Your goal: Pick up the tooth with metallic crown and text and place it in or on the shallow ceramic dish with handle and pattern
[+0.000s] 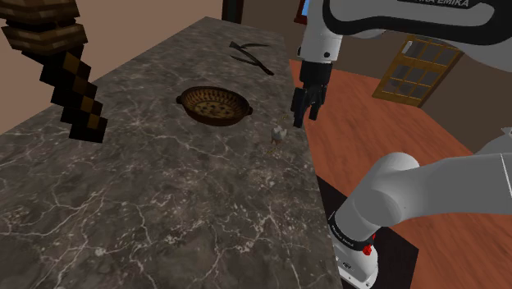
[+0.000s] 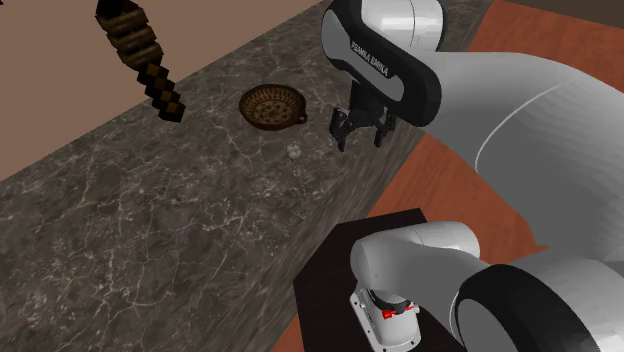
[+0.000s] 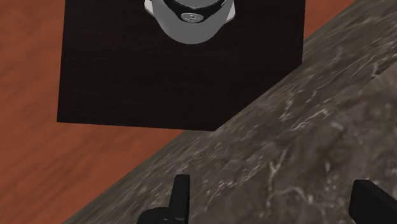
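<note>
A small pale grey tooth (image 1: 277, 135) (image 2: 294, 151) lies on the dark marble counter (image 1: 164, 197), close to its edge. Farther in from that edge sits the shallow brown patterned dish (image 1: 214, 105) (image 2: 272, 106), with small handles at its rim. My black gripper (image 1: 304, 120) (image 2: 360, 140) hangs open above the counter's edge, beside the tooth and a little above it, holding nothing. In the wrist view the gripper (image 3: 273, 203) has its fingers (image 3: 181, 191) wide apart over bare marble (image 3: 305, 146) at the counter's edge.
A blocky dark brown object (image 1: 78, 90) (image 2: 160, 90) stands over the counter at the shoulder view's left. Thin dark sticks (image 1: 250, 56) lie at the far end. The black stand (image 3: 178, 63) and red-brown floor (image 3: 38, 159) lie beyond the edge.
</note>
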Robot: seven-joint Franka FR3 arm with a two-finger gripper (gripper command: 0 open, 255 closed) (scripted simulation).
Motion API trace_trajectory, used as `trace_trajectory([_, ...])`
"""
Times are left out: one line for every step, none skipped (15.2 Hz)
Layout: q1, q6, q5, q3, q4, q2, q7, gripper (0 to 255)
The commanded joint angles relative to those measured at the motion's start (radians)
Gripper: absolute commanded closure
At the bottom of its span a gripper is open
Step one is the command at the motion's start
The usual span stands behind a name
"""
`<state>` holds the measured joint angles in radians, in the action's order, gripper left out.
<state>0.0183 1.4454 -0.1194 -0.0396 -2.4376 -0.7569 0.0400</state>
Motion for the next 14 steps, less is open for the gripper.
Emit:
trace_trajectory([0.000,0.000,0.000,0.000,0.000,0.000,0.000,0])
trace_trajectory([-0.007,-0.010,-0.016,-0.022,0.011,-0.010,-0.030,0])
trace_trajectory([-0.013,-0.019,-0.032,-0.045,0.023,-0.019,-0.061,0])
trace_trajectory([-0.019,-0.028,-0.048,-0.067,0.037,-0.026,-0.091,0])
trace_trajectory([-0.024,-0.036,-0.063,-0.090,0.052,-0.031,-0.122,0])
trace_trajectory([-0.029,-0.044,-0.078,-0.113,0.068,-0.035,-0.153,0])
trace_trajectory([-0.034,-0.051,-0.093,-0.135,0.085,-0.037,-0.184,0])
trace_trajectory([-0.038,-0.058,-0.107,-0.158,0.103,-0.037,-0.215,0])
trace_trajectory([-0.041,-0.064,-0.120,-0.182,0.122,-0.036,-0.245,0])
trace_trajectory([-0.044,-0.070,-0.133,-0.205,0.143,-0.034,-0.276,0])
trace_trajectory([-0.046,-0.075,-0.146,-0.229,0.165,-0.030,-0.307,0])
trace_trajectory([-0.047,-0.080,-0.157,-0.252,0.188,-0.024,-0.339,0])
trace_trajectory([-0.048,-0.085,-0.168,-0.277,0.212,-0.018,-0.370,0])
trace_trajectory([-0.048,-0.089,-0.178,-0.301,0.237,-0.010,-0.401,0])
